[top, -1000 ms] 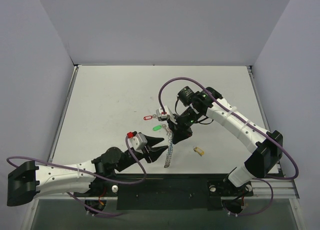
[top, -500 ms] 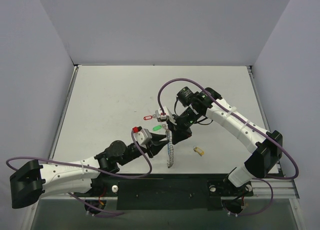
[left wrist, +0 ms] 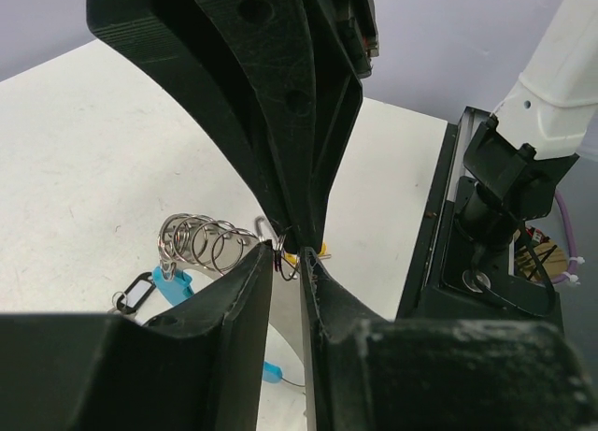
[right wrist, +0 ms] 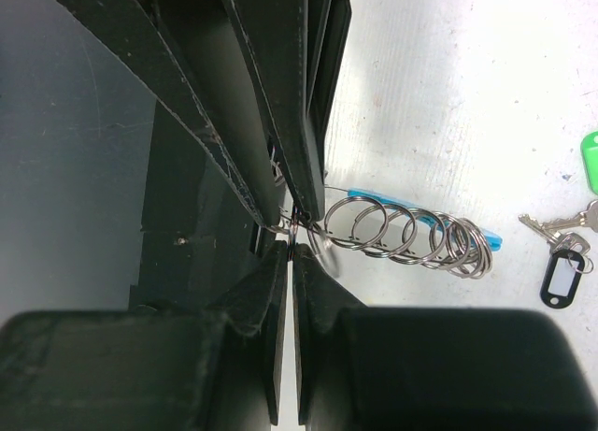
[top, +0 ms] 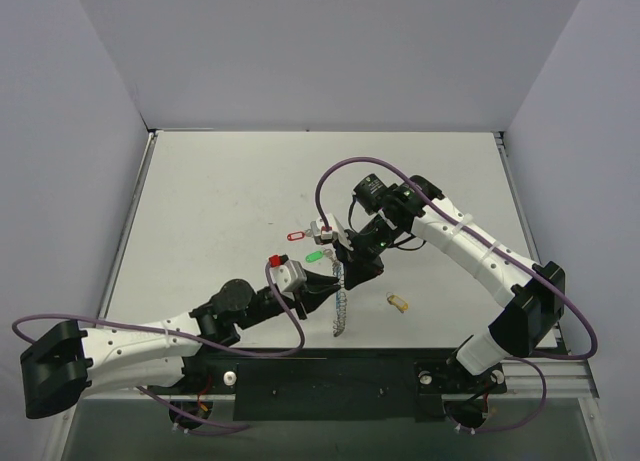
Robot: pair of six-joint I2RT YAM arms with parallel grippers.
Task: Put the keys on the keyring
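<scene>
White table (top: pixel 220 201): matt surface, one small dark mark (top: pixel 268 219) left of centre, faint specks elsewhere. Metal edging (top: pixel 128 241) runs along its left side. Pale grey walls (top: pixel 330 51) enclose it at the back, left and right. A black plate (top: pixel 330 383) lies along the near edge, with a silver rail (top: pixel 585 381) at its right end.

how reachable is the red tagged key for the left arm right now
Probably not yet. The red key lies on the table close past the left claw, the green one between, and that claw is shut on the keyring, pinched alongside the right claw; it would have to let go first.
</scene>
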